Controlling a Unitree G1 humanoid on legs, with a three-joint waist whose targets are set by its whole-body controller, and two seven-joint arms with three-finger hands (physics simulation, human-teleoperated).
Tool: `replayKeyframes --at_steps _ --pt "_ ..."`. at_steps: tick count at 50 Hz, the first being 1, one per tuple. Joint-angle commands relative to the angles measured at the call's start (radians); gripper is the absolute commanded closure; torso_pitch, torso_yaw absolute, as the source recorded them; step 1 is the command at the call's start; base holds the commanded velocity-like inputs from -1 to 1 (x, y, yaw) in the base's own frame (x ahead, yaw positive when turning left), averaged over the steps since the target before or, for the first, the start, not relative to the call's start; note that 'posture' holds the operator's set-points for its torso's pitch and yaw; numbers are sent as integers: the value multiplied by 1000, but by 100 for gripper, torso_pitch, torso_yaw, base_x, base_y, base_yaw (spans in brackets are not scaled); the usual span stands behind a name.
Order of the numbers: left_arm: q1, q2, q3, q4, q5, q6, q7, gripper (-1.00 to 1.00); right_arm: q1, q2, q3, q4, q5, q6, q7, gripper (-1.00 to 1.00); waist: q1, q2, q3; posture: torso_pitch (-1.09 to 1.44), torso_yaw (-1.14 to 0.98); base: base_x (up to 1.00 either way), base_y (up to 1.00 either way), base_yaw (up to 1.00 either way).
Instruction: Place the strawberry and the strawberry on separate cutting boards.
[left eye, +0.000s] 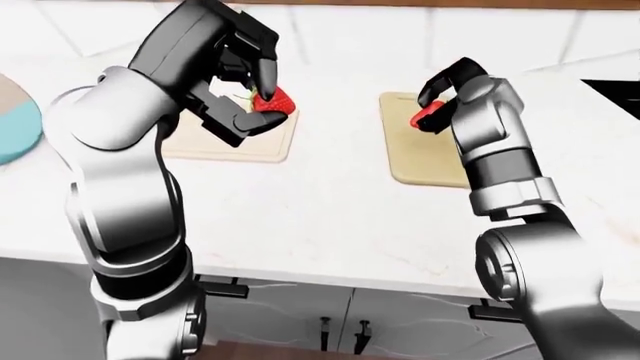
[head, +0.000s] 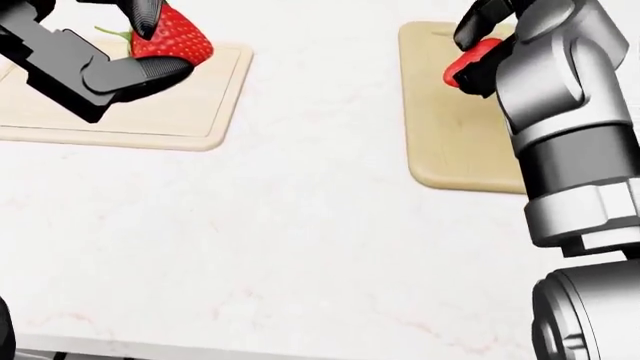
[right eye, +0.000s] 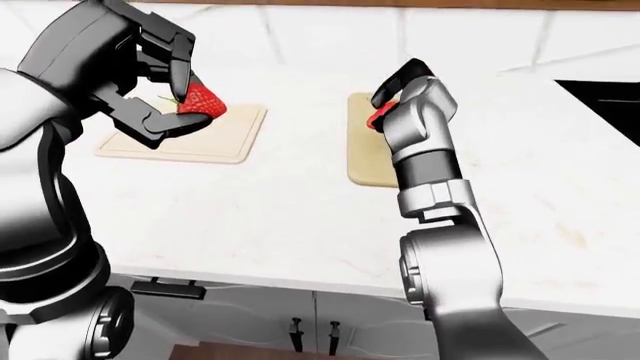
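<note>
White marble counter (head: 300, 225), grey cabinets (left eye: 400, 322)

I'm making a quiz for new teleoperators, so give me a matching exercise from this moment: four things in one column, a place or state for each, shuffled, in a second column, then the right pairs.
Things:
1. left hand
2. right hand
3. left cutting board
4. blue plate

Places or states:
A. at the left edge of the left-eye view
B. holds a strawberry over the right cutting board
C. pale, with a groove along its rim
D. fingers closed on the strawberry with a green stem

Pairs: 1-D, 2-B, 3-C, 4-A
</note>
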Motion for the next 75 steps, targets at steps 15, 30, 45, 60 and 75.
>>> replayKeyframes --at_steps 15,30,45,60,75 --pt "-21 -1 8 -12 7 -28 20 86 12 -17 3 -41 -69 -23 31 93 1 -3 -33 0 0 0 0 0" --pt "-34 5 8 -20 14 -15 5 85 56 -15 0 -81 -122 -18 88 1 2 -5 -31 0 0 0 0 0" --pt "-37 -4 5 -5 16 -24 16 84 69 -51 -19 -227 -150 37 198 -51 5 -8 -31 0 0 0 0 0" --pt "-60 -19 -3 57 25 -48 33 84 132 -127 -40 -542 -200 124 439 -47 4 -11 -30 0 0 0 0 0" --pt "-197 -2 42 696 -126 -365 331 100 163 -110 -68 -717 -275 154 569 -100 0 -10 -38 0 0 0 0 0"
